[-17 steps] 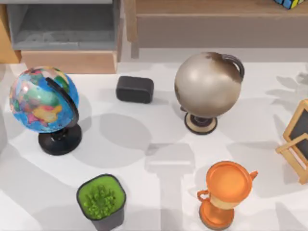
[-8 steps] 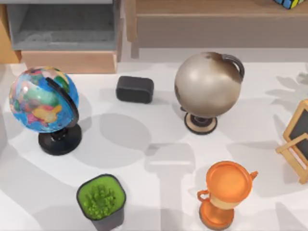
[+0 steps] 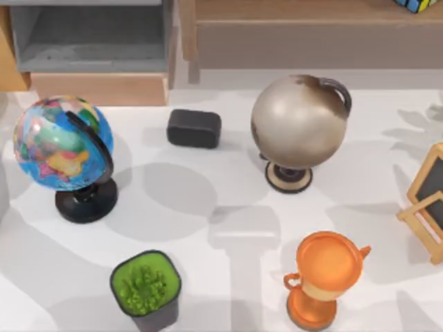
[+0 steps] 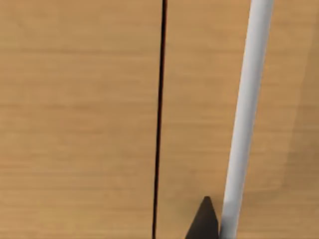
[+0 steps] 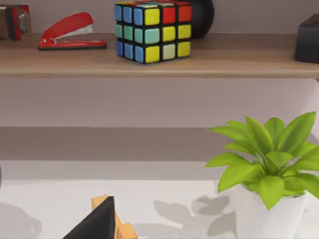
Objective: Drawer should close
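The drawer stands pulled out at the table's back left in the top view. Its grey inner floor (image 3: pixel 90 38) is exposed and its light-wood front panel (image 3: pixel 100 88) faces the table. A dark tip of my left gripper (image 4: pixel 203 224) shows in the left wrist view, close against light-wood panels split by a thin dark seam (image 4: pixel 159 119), beside a pale grey bar (image 4: pixel 244 119). I cannot tell which part of the furniture that is. A dark tip of my right gripper (image 5: pixel 97 224) hangs low over the table, facing the shelf.
A coloured globe (image 3: pixel 62 145) stands just in front of the drawer, with a black box (image 3: pixel 194 128) and a grey globe (image 3: pixel 297 123) to its right. Nearer the front are a green plant pot (image 3: pixel 145 287), an orange trophy (image 3: pixel 325 273) and a small chalkboard (image 3: pixel 429 200). The shelf (image 5: pixel 149 62) carries a colour cube (image 5: pixel 152 30) and a red stapler (image 5: pixel 70 32); a leafy plant (image 5: pixel 264 164) stands below.
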